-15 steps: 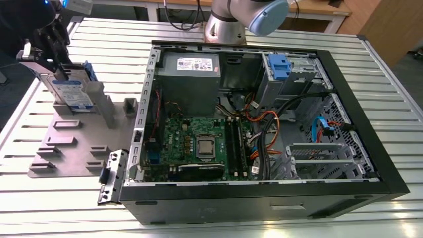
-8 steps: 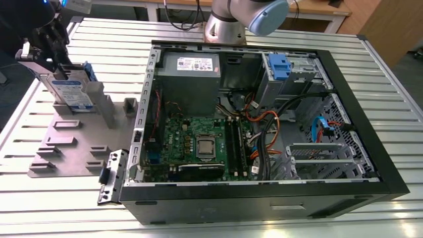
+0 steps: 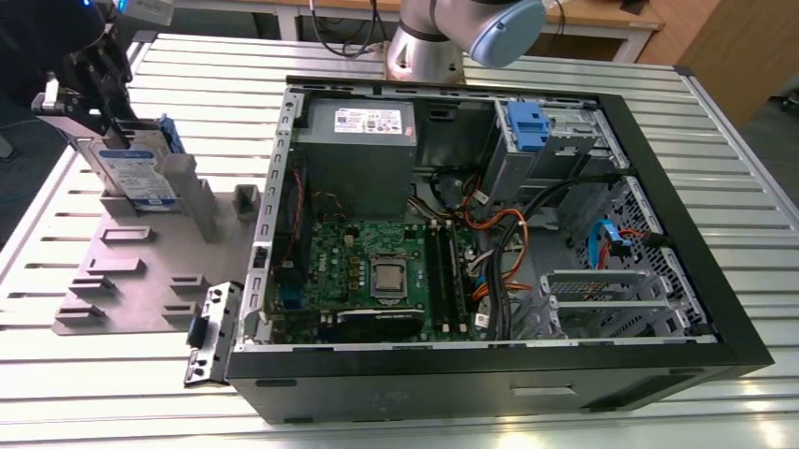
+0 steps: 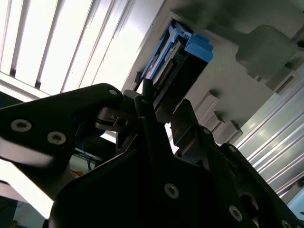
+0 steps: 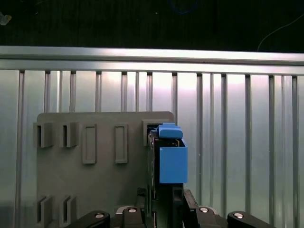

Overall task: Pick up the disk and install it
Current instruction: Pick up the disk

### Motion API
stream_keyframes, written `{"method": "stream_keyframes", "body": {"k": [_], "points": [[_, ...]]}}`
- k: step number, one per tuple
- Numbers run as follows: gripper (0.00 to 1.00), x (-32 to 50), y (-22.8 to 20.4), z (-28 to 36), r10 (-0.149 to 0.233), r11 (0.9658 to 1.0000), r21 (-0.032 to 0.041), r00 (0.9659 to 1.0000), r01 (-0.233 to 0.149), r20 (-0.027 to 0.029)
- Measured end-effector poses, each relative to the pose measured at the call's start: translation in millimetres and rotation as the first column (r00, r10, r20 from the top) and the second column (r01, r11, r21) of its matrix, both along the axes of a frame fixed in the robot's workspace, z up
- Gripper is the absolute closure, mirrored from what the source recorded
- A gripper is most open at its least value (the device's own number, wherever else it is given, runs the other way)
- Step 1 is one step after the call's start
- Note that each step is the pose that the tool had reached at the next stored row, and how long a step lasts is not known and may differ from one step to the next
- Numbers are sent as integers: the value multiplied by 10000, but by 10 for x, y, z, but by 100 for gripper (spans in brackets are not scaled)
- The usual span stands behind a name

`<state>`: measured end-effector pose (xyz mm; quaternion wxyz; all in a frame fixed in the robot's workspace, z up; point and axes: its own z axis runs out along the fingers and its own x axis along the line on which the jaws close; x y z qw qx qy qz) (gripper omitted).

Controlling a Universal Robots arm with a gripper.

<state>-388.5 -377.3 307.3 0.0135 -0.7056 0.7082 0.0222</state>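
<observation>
Exterior view, top centre: base of the single arm (image 3: 422, 51), silver, behind the computer case (image 3: 500, 385), with a pale blue-capped joint just beside it. Far off at the exterior view's upper left: the one tool (image 3: 107, 126), dark, pointed down toward the surface (image 3: 125, 379) of metal slats. Sits astride the top edge of the disk (image 3: 129, 173). Seen the same way in both wrist views, with the blue rail of the disk (image 5: 172, 164) rising out between the two halves of the tool (image 5: 165, 203). Clamped on it or loose around it: cannot tell.

Counted: one disk, standing on edge in a slot of one grey plate (image 3: 138, 276). Lies on the surface just beside the case, on the exterior view's left, outside it. One case, side panel off. Inside: one grey power-supply box (image 3: 359, 164), one drive cage (image 3: 530, 126) with a blue tab, one green motherboard (image 3: 362, 267).

Writing: white-and-blue label (image 3: 135, 182) on the disk, white sticker (image 3: 365, 120) on the power-supply box. Print on both too small to read.
</observation>
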Motion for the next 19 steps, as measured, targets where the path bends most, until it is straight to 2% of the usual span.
{"method": "stream_keyframes", "body": {"k": [2, 5, 14, 19], "points": [[58, 0, 6, -2, 0, 10000, 57, 10000, 0, 1], [58, 1, 16, -3, 0, 10000, 93, 10000, 0, -1], [58, 1, 20, -3, 0, 10000, 97, 10000, 0, 0], [58, 1, 20, -3, -53, 10000, 75, 10000, 53, 0]]}}
